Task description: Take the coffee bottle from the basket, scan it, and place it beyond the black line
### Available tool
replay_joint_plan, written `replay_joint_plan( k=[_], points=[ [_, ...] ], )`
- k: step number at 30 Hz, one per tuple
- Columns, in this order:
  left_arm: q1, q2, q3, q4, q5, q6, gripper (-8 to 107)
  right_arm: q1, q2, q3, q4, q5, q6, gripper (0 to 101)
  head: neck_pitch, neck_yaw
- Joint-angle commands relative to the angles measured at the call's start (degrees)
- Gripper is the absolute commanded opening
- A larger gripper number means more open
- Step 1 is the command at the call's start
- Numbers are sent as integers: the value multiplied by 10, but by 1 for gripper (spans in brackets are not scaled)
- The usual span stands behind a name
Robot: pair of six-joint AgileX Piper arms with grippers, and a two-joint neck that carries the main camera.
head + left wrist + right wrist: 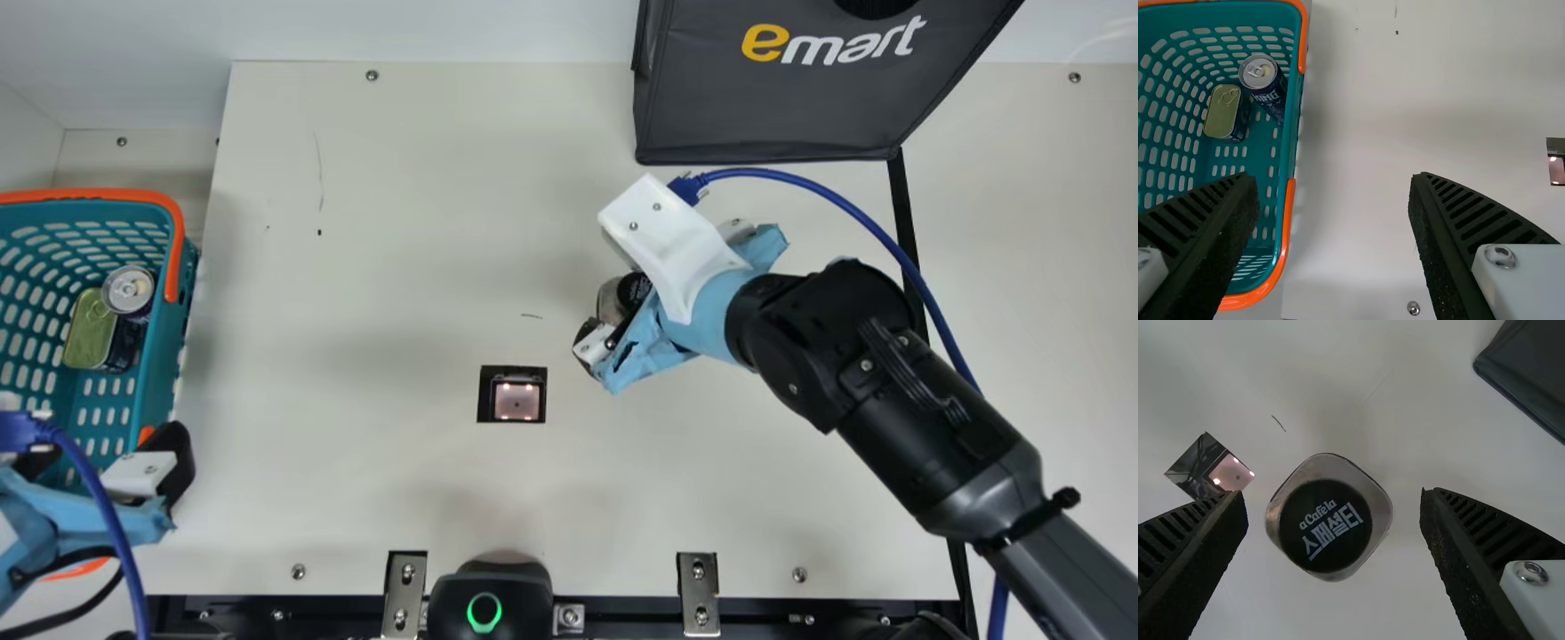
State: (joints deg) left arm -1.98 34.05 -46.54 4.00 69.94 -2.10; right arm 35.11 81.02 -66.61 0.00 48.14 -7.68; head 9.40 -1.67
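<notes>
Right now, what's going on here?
The right end effector is open at the coffee bottle, not gripping it. The bottle stands upright on the table, between the scanner window and the black line, not yet beyond it. The left end effector is open at the basket.

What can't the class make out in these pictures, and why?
Clear, black-capped bottle: base, right wrist view; its top hides it.
Black line: middle, main view; under the black right arm.
Dark grey fabric bag: top, main view; cut by edge.
Teal plastic basket: left side, main view; likewise.
</notes>
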Motion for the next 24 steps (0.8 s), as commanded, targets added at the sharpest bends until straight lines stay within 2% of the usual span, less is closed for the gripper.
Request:
replay_joint_plan(
  k=[1,13,24],
  points=[
    [0,0,0,0,0,0,90,-1,3,-2,0,1,-1,91,-15,1],
    [0,0,0,0,0,0,90,3,15,-4,-4,2,0,91,-15,1],
    [0,0,0,0,0,0,90,6,19,-5,-7,5,6,17,-15,1]
  ],
)
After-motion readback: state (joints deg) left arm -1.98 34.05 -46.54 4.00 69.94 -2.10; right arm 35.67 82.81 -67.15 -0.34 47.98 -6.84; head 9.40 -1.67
